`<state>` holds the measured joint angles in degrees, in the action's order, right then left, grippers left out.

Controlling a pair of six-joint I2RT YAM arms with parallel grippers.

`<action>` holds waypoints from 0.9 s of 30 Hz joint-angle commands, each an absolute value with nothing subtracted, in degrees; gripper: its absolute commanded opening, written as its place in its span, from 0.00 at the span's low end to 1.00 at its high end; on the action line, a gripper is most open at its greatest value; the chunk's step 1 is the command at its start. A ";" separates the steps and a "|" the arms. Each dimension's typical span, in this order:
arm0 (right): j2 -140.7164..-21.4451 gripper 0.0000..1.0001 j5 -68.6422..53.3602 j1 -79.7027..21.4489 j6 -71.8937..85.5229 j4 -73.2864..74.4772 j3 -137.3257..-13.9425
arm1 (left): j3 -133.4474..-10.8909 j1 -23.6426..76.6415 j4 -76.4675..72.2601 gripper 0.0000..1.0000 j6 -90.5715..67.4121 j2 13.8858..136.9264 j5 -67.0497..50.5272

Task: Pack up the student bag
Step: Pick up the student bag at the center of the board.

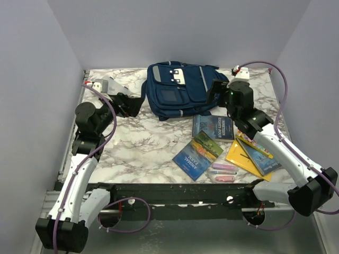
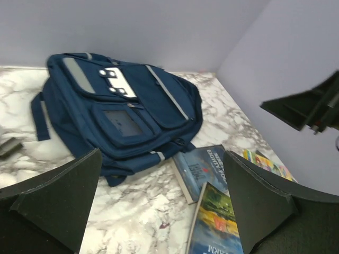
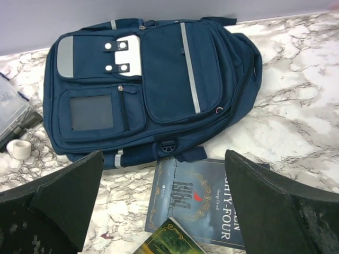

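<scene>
Between the two grippers, the student bag (image 1: pixel 180 90) lies flat on the marble table (image 1: pixel 143 143), front pockets up. The left gripper (image 2: pixel 162 159) faces it from the left, jaws spread wide and empty. The right gripper (image 3: pixel 164 154) faces it from the right, equally wide, holding nothing. A dark blue book (image 3: pixel 201 201) lies just ahead of its fingers, beside the bag.

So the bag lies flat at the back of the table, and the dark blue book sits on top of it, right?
One thing is off: the dark blue book lies on the table beside the bag, at its near edge, not on top of it. The right wrist view shows this. The bag does lie flat at the back.
</scene>
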<state>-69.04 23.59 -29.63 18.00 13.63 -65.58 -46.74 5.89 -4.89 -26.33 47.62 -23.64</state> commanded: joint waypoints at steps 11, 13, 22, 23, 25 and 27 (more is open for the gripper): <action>-81.32 1.00 12.82 -29.70 24.94 12.03 -68.39 | -55.16 14.87 6.06 0.98 -24.22 57.12 -21.85; -83.99 1.00 10.19 -29.60 26.35 11.51 -69.41 | -57.09 14.77 9.37 0.98 -24.99 59.54 -20.93; -91.96 1.00 4.05 -26.47 39.11 6.17 -69.11 | -61.04 11.79 13.84 0.98 -32.66 71.50 -30.88; -93.04 1.00 1.74 -25.01 41.36 5.30 -68.70 | -61.31 11.08 13.85 0.98 -34.22 73.10 -32.97; -94.99 1.00 -3.69 -21.86 45.91 2.08 -67.45 | -61.92 10.10 13.74 0.98 -36.63 76.77 -37.02; -96.24 1.00 -5.93 -18.17 50.55 -0.88 -65.97 | -62.69 9.69 13.73 0.99 -37.88 80.24 -40.63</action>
